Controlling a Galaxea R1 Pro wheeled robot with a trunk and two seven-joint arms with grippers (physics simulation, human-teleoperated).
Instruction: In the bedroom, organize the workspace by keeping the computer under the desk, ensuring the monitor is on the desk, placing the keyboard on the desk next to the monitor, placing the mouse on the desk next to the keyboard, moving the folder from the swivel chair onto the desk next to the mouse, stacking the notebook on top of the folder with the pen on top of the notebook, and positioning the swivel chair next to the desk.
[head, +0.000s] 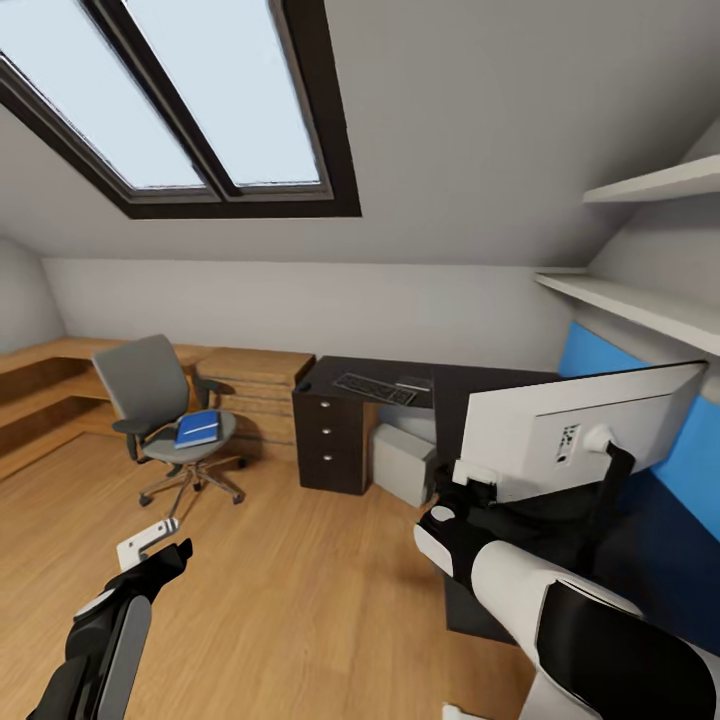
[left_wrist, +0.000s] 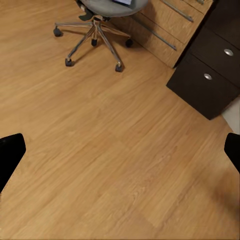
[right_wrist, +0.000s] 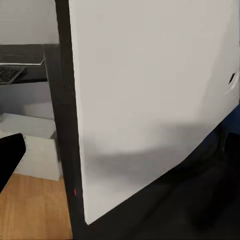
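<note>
Under sloped skylight: wood floor (head: 300, 600), desk (head: 470, 385); left jaws wide, empty; right jaws wide, empty, before monitor's back.

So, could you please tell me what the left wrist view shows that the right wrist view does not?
The left wrist view alone has the swivel chair with its chrome star base, the light wooden dresser and the desk drawers with round knobs. The right wrist view alone has the monitor, seen from its pale back, the keyboard and the computer. Both share the wooden floor.
</note>
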